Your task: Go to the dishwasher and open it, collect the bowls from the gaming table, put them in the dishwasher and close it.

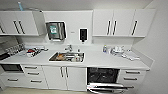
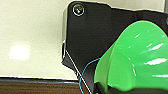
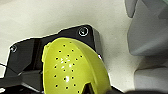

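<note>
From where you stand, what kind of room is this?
Most likely an office kitchenette: a white counter with a sink, wall cupboards above, and an open dishwasher beneath.

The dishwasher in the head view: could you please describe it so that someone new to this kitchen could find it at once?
Start at the long white counter with the steel sink set into it. Below the counter, right of the sink's two white cabinet doors, is the dishwasher. It is the one dark open cavity in a row of white fronts, its grey door folded down at the bottom.
</note>
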### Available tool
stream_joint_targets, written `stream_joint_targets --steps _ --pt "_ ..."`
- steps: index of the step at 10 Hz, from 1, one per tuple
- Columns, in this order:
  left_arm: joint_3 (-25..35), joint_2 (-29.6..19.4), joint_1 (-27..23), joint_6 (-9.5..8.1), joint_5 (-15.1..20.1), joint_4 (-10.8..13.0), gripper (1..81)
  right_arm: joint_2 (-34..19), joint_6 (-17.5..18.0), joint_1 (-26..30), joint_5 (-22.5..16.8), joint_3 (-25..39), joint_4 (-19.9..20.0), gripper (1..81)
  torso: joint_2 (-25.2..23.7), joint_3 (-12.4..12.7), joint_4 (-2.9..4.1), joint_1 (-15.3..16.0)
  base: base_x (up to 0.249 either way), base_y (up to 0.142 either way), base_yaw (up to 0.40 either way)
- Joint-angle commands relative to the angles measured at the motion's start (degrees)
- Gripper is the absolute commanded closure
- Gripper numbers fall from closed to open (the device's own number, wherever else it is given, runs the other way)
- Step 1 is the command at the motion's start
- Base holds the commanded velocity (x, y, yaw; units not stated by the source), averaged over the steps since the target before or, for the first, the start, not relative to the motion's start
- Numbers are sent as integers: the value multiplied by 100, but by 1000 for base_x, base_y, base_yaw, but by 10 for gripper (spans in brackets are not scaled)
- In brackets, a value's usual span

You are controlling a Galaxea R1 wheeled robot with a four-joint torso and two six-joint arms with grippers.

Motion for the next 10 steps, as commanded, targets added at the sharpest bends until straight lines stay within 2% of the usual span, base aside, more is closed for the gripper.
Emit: stream_joint_targets --steps 1,10 --pt "-5 -88 -218 20 343 -8 811 -159 17 199 -186 -82 4 811 0 0 0 7 122 0 0" --pt "-5 -88 -218 11 343 -8 811 -151 17 199 -186 -82 4 811 -2 0 0 7 122 0 0"
